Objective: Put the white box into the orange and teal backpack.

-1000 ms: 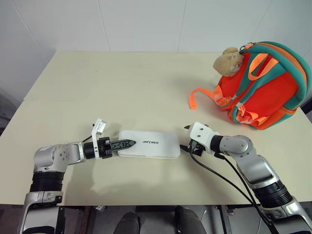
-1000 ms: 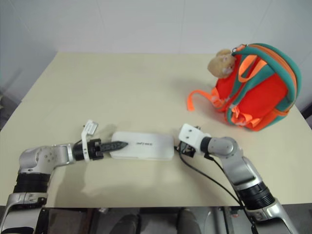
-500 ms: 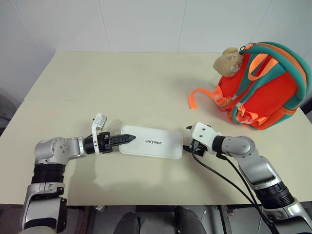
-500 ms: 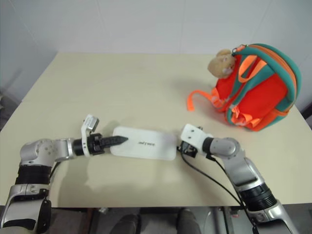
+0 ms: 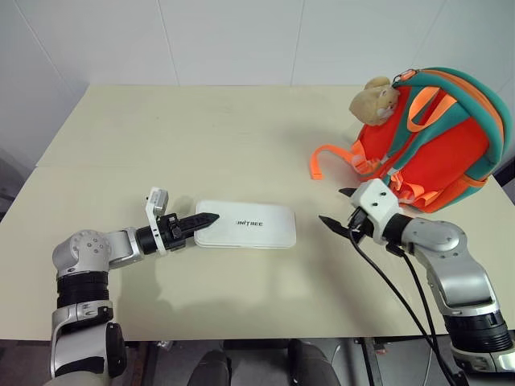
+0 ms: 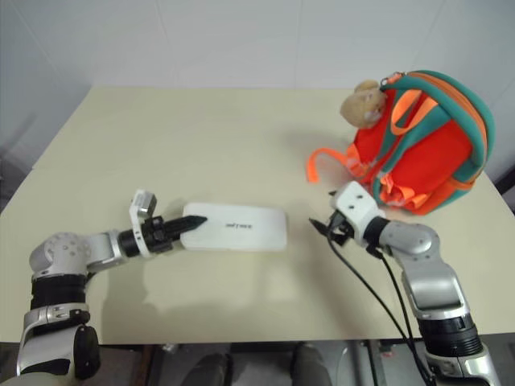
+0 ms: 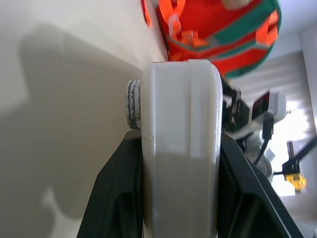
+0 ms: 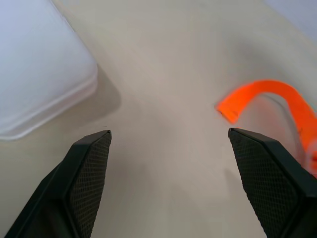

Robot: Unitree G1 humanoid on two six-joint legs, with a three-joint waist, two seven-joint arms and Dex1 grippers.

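The white box [image 5: 245, 224] lies flat and long near the table's front middle. My left gripper [image 5: 205, 219] is shut on its left end. In the left wrist view the box's edge [image 7: 181, 148] sits clamped between the two black fingers [image 7: 119, 198]. My right gripper [image 5: 332, 206] hangs open a little right of the box, apart from it, with nothing between its fingers [image 8: 84, 183]. The orange and teal backpack [image 5: 434, 145] stands upright at the back right. A tan plush bear [image 5: 374, 100] hangs on its left side.
A loose orange strap [image 5: 322, 157] curls from the backpack onto the cream table [image 5: 201, 129], just beyond my right gripper. White walls close off the far side. The table's left half is wide bare surface.
My right gripper drew away from the box's right end, moving right and up toward the backpack. The left gripper closed on the box's left end, and the box shifted slightly.
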